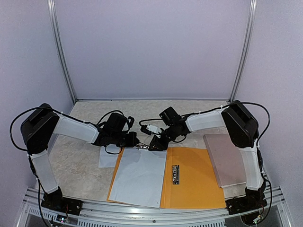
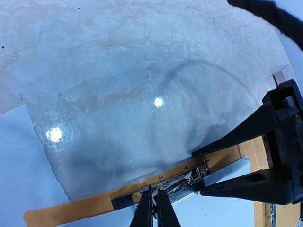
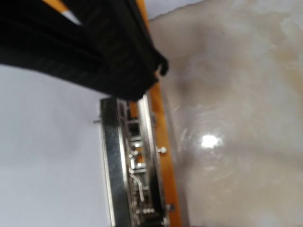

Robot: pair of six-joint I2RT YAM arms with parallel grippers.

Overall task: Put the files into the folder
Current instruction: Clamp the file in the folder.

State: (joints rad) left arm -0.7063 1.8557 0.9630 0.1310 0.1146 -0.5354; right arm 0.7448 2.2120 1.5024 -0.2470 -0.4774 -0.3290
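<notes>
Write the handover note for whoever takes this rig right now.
Left gripper: shut, at the metal clip on the far edge of the folder.
Right gripper: open, straddling that clip.
Files: stacked on the folder's left half; one sheet lies outside, by its left edge.
Done: most sheets in. Left: add the stray sheet, close up.

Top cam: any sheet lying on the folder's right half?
No. The right half of the folder is bare orange but for a small metal strip; the white sheet lies on its left half.
</notes>
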